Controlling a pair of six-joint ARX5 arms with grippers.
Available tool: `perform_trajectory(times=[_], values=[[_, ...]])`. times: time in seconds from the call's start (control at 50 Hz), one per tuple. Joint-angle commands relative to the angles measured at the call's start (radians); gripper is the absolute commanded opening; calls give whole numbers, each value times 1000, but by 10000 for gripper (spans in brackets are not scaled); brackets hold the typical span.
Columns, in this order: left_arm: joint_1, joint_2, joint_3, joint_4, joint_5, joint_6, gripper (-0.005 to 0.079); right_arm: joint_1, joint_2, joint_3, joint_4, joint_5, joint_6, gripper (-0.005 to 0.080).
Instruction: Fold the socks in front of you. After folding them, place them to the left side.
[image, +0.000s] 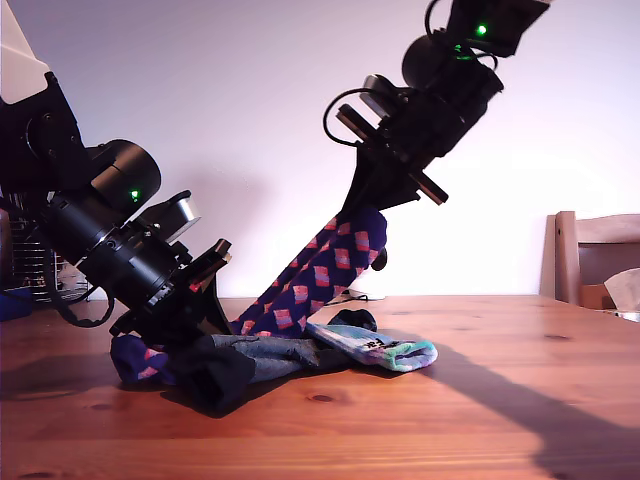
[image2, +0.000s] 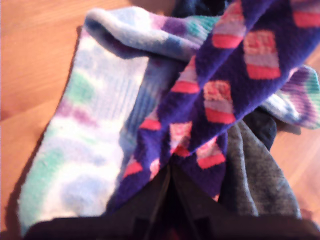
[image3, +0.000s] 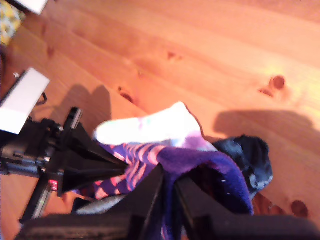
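Plain white wall behind, and a knotty pine table (image: 500, 400) in front with the socks heaped near the middle of it. The first gripper (image: 197, 322) is down at the heap on the exterior view's left, jaws pinched together on one end of the navy-purple sock (image: 320, 272) with pink-red blocks. The second gripper (image: 375, 207) is up in the air towards the exterior view's right, jaws likewise closed on the sock's other end. Between them the sock is pulled into a taut slanting line, low at the first gripper and high at the second, so its long axis runs straight from one pair of jaws to the other. To my eye a fold means bringing the raised end down and across to the low one, and the second gripper is the one placed to carry it. Under the span lie the pastel tie-dye sock (image: 385, 350) and a dark grey sock (image: 262, 355), flat on the wood, touching the purple one
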Motion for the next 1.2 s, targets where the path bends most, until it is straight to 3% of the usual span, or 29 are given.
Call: perform_trajectory(times=[0.0,0.36,0.86,1.18], values=[[-1,29,-9,-12,9,5,-24,19,3,18,-5,8,-9,-13],[7,15,70,-71,44,5,-24,127,3,33,-19,53,-8,-13],[11,14,85,-113,11,31,-24,195,3,109,-155,58,6,-13],[23,-71,85,-168,19,35,-24,251,7,109,-130,89,13,-13]])
